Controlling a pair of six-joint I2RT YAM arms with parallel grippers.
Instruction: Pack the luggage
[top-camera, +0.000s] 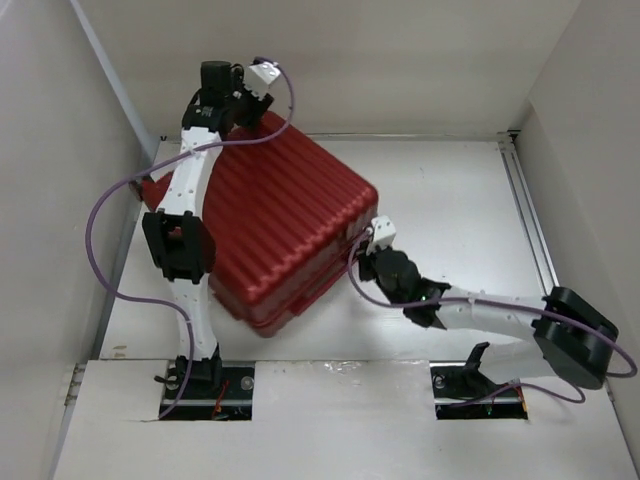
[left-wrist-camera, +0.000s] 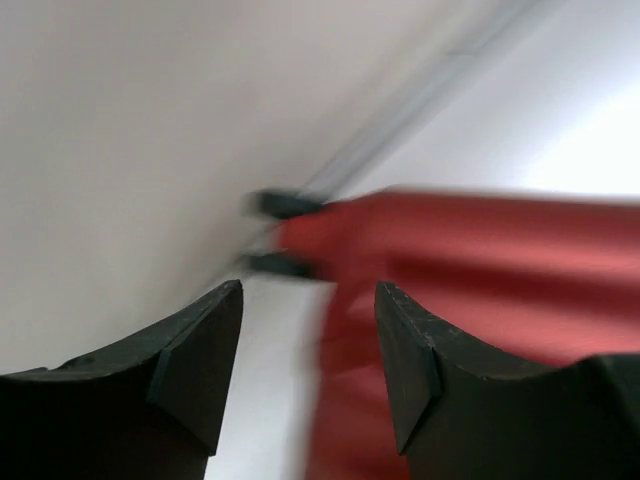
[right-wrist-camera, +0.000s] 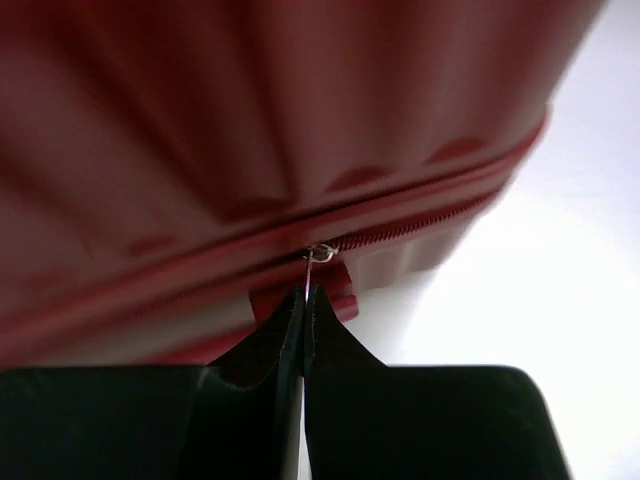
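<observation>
While luggage (top-camera: 290, 220) lies diagonal, right pincer (right-wrist-camera: 303, 297) pinches its zipper pull (right-wrist-camera: 320, 252); left pincer (left-wrist-camera: 310, 305) gapes.

The luggage (top-camera: 285, 225) shell is ribbed, glossy hard plastic — its zip pull (right-wrist-camera: 318, 253) bright metal; the table (top-camera: 460, 200) smooth, matt.

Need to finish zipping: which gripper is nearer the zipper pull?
Right. The right gripper is pinched shut on the zipper pull of the suitcase; the left gripper hangs open at the far corner by the wheels.
</observation>
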